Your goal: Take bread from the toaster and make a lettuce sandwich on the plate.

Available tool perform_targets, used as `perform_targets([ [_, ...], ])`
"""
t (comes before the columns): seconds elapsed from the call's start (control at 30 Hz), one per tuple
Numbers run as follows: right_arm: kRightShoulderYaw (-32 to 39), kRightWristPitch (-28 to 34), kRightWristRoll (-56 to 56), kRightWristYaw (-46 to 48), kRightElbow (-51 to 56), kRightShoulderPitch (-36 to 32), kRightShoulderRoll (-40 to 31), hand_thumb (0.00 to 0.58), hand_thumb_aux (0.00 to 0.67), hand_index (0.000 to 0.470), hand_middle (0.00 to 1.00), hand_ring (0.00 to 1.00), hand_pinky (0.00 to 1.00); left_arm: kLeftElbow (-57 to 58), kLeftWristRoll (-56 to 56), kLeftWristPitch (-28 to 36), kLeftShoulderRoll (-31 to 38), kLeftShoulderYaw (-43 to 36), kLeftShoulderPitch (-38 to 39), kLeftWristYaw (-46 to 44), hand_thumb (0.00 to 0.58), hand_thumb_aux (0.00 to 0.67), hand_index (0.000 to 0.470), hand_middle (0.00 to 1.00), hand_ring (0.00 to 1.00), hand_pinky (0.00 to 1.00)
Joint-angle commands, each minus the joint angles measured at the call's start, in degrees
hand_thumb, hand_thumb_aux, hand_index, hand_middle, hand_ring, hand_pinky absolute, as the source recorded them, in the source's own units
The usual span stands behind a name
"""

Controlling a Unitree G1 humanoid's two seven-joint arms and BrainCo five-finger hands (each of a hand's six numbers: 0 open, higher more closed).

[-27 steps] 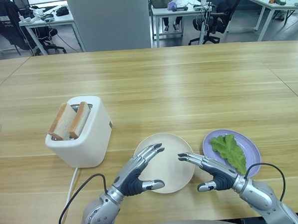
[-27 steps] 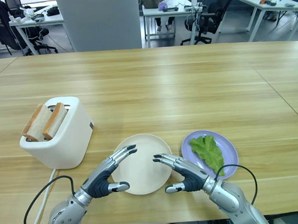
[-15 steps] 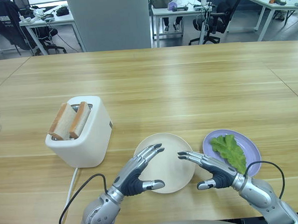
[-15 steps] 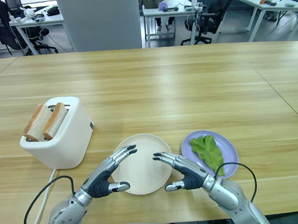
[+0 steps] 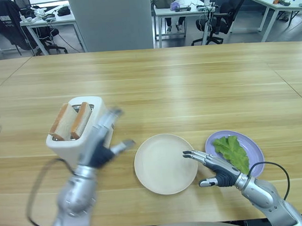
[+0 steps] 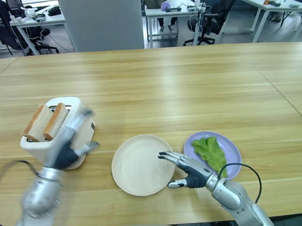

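bread (image 5: 69, 121): left eye view; two slices on edge in toaster (image 5: 57, 147) on bench, up and left of left hand (image 5: 98, 147).
left hand: blurred, spread, empty, just beside toaster; nearer arm.
bread axis: right eye view; long edges run away from robot.
right hand (image 6: 190, 172): released, empty, at plate (image 6: 136, 169) rim, well apart from bread.

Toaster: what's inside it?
Two bread slices stick up out of the toaster. Their lower parts are hidden in the slots, and the left hand covers part of its side.
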Motion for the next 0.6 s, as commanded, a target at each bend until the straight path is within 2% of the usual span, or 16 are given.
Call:
perform_targets([
  [0.03, 0.15, 0.73, -0.87, -0.82, 1.06, -0.52, 0.32, 0.000, 0.000, 0.000, 0.00, 0.00, 0.00, 5.80, 1.71, 6.48, 7.81, 7.28, -6.95, -2.65, 0.000, 0.000, 0.000, 0.00, 0.00, 0.00],
  [0.13, 0.56, 0.62, -1.16, -1.05, 1.62, -1.11, 0.46, 0.000, 0.000, 0.000, 0.00, 0.00, 0.00, 12.69, 4.70, 9.38, 15.72, 10.75, -12.02, -2.68, 0.000, 0.000, 0.000, 0.00, 0.00, 0.00],
  [0.27, 0.90, 0.44, -1.44, -1.37, 2.36, -1.69, 0.55, 0.000, 0.000, 0.000, 0.00, 0.00, 0.00, 21.80, 9.74, 11.55, 23.70, 8.69, -14.43, -3.35, 0.000, 0.000, 0.000, 0.00, 0.00, 0.00],
  [0.43, 0.98, 0.44, -1.61, -1.62, 2.52, -1.82, 0.60, 0.000, 0.000, 0.000, 0.00, 0.00, 0.00, 28.41, 14.48, 14.47, 27.23, 1.35, -14.17, -6.84, 0.000, 0.000, 0.000, 0.00, 0.00, 0.00],
  [0.6, 0.97, 0.56, -1.61, -1.63, 2.46, -1.92, 0.60, 0.000, 0.000, 0.000, 0.00, 0.00, 0.00, 29.47, 14.65, 17.09, 27.01, -2.59, -12.84, -11.15, 0.000, 0.000, 0.000, 0.00, 0.00, 0.00],
])
